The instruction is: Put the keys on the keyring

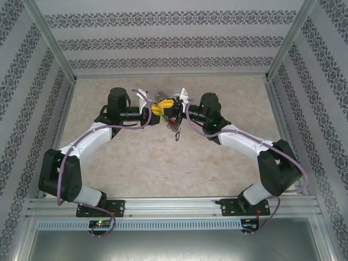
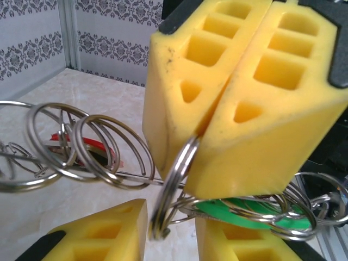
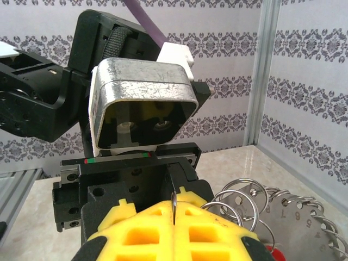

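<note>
Right gripper (image 3: 174, 202) jaws pinch one keyring (image 2: 173, 179) loop. Left gripper (image 2: 171, 224) jaws stand apart beneath. Red key (image 2: 81, 144) and green tag (image 2: 239, 209) crowd the rings.

L arm (image 1: 81, 147) & R arm (image 1: 244, 141) both reach fwd and bend inward, tips meeting head-on at centre, L gripper (image 2: 169, 215) w/ fingers apart, R gripper (image 3: 174, 198) w/ fingers pressed together on one ring of the keyring (image 2: 176, 179).

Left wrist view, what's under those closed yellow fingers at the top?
A green tag sits under the right fingers, tangled among silver rings. The fingers pinch one split ring. They hide the tag's upper part.
</note>
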